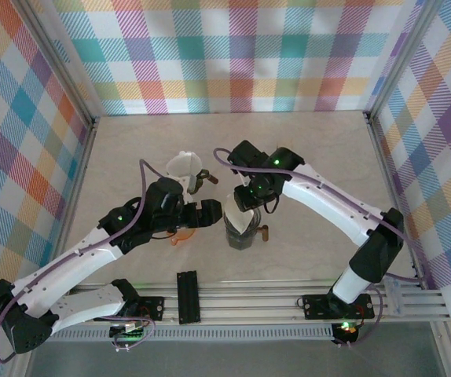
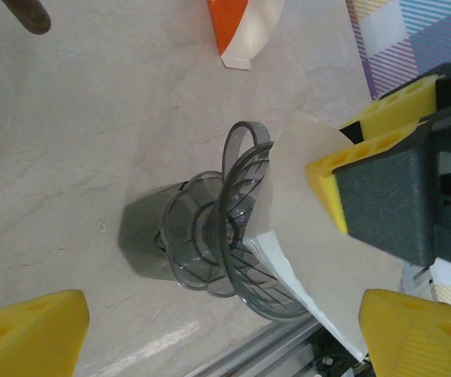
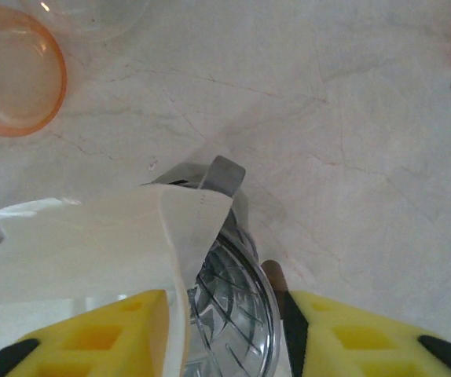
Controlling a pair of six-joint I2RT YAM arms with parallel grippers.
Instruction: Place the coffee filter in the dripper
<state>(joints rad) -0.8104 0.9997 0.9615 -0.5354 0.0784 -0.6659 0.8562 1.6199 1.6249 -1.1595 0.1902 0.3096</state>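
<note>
A grey see-through dripper (image 1: 240, 238) stands on the table between both arms. The white paper coffee filter (image 2: 320, 236) leans into its ribbed cone (image 2: 233, 236), one folded edge over the rim and the rest sticking out. My right gripper (image 3: 229, 342) hangs right above the dripper (image 3: 237, 306) with its jaws apart. The filter (image 3: 92, 243) rests against the inner face of its left finger only. My left gripper (image 2: 225, 338) is open beside the dripper, just to its left in the top view (image 1: 212, 212), with nothing between its fingers.
An orange translucent cup (image 1: 182, 236) sits under the left arm, also in the right wrist view (image 3: 13, 78). A white pitcher (image 1: 185, 167) stands behind it. A brown handle (image 1: 263, 232) sticks out right of the dripper. The metal rail (image 1: 288, 302) runs along the near edge.
</note>
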